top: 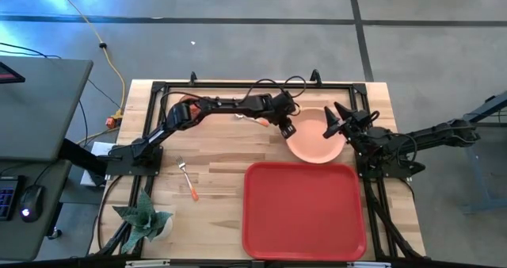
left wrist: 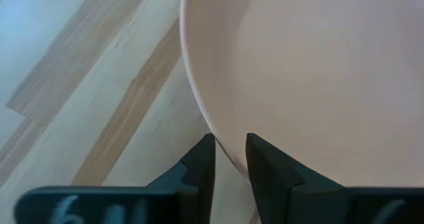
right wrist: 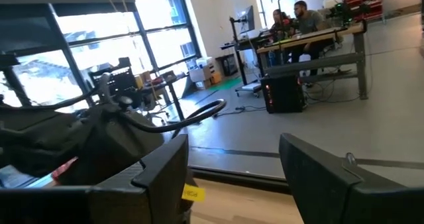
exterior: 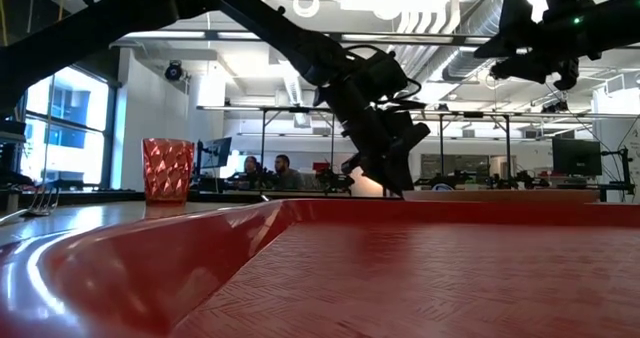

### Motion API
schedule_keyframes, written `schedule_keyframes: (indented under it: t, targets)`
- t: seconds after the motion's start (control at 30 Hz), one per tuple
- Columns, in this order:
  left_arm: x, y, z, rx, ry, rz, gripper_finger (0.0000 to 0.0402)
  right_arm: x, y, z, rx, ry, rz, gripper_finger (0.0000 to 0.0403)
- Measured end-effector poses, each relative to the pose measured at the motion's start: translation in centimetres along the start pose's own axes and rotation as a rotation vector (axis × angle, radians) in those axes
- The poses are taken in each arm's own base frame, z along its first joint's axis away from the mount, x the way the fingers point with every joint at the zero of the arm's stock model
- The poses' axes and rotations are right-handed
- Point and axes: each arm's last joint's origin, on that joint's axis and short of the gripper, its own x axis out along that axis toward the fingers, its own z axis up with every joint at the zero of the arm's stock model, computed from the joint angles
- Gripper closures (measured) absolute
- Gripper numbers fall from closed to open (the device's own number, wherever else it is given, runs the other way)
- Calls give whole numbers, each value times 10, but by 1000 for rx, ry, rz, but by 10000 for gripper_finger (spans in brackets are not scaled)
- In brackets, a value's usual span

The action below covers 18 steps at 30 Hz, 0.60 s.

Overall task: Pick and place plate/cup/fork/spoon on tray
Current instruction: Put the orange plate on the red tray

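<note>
The salmon-pink plate [top: 317,139] lies on the table just beyond the far edge of the red tray [top: 305,211]. My left gripper [top: 287,131] is at the plate's left rim, still closing on it. My right gripper [top: 333,119] is open and empty, raised over the plate's right side. The cup [exterior: 167,170] stands at the far left, half under my left arm in the high view [top: 187,103]. The fork [top: 188,178] lies flat on the wood left of the tray. The spoon [top: 252,119] shows only in part beside my left arm. My left gripper has the plate's left rim [left wrist: 217,126] between its two fingers [left wrist: 268,161], one over the plate's inside and one outside it. The fingers come from above, slanting down [exterior: 395,178]. Whether the plate is off the table, I cannot tell.
A small potted plant [top: 144,218] stands at the table's near left corner. A black frame [top: 238,84] runs along the far edge. Bare wood lies between the fork and the tray. People sit at desks in the room behind [right wrist: 298,15].
</note>
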Motion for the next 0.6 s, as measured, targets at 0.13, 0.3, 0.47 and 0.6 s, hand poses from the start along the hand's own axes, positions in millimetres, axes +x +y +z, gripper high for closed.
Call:
schedule_keyframes:
  t: [0.13, 0.3, 0.47, 0.6]
  targets:
    - [0, 1, 0, 7, 0, 4, 367, 0, 0, 0, 0, 1, 5, 174]
    - [0, 0, -2, 102, 19, -12, 397, 0, 0, 0, 0, 1, 5, 174]
    - [0, 4, 0, 126, 6, 5, 398, 0, 0, 0, -28, 0, -1, 174]
    - [-1, 8, 1, 123, 3, 20, 399, 0, 0, 0, -34, 0, -1, 174]
